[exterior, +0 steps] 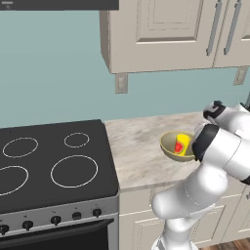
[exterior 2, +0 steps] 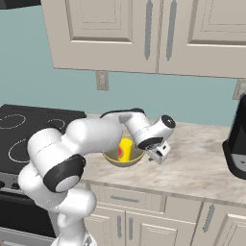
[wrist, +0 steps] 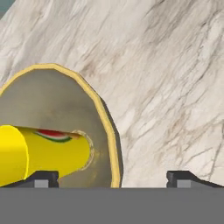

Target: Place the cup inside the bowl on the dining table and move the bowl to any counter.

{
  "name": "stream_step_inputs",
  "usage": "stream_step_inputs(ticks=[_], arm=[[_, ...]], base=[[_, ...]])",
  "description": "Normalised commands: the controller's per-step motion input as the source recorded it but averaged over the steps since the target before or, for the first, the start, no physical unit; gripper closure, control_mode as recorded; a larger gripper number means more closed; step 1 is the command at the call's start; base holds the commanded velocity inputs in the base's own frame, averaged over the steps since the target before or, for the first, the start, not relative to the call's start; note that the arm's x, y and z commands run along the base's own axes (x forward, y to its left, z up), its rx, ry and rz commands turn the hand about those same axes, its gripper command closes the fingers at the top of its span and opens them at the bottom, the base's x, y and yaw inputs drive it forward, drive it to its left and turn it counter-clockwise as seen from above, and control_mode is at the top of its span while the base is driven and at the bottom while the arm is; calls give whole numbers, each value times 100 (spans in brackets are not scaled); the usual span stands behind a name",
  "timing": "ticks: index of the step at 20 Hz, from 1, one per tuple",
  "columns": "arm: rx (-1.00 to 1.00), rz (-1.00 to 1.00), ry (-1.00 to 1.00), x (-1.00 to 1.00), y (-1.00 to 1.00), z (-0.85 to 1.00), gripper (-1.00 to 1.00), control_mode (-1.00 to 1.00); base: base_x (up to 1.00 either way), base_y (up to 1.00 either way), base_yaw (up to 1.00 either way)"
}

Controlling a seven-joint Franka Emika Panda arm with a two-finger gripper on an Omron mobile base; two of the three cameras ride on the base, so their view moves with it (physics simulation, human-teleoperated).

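Stove: black cooktop with white ring burners at the far left, its edge meeting the counter.
Counter: beige marble-look top along the teal wall, under cream upper cabinets.
Bowl: olive-tan, sits on the counter right of the stove, near the front edge; the arm's elbow covers its right side in the left base view.
Cup: yellow with a red patch, inside the bowl, leaning on its side.
Gripper: fingers spread wide, holding nothing; one tip stands over the bowl's inside below the cup, the other over bare counter, the rim between them.
Coffee machine: dark, at the far right of the counter.
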Motion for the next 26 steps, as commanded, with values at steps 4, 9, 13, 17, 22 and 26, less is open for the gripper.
stream_step_inputs(ticks=[4, 9, 13, 17, 22, 26], arm=[[0, 0, 0, -36, 0, 33, -100, -100], [-1, 0, 0, -47, 0, 20, -100, -100], [-3, 0, 0, -43, 0, 17, -100, -100], [-5, 0, 0, -44, 0, 25, -100, -100], [-6, 0, 0, -45, 0, 28, -100, -100], [-7, 0, 0, -42, 0, 31, -100, -100]], base=[[0, 0, 0], [0, 0, 0], [0, 0, 0], [0, 0, 0], [0, 0, 0], [0, 0, 0]])
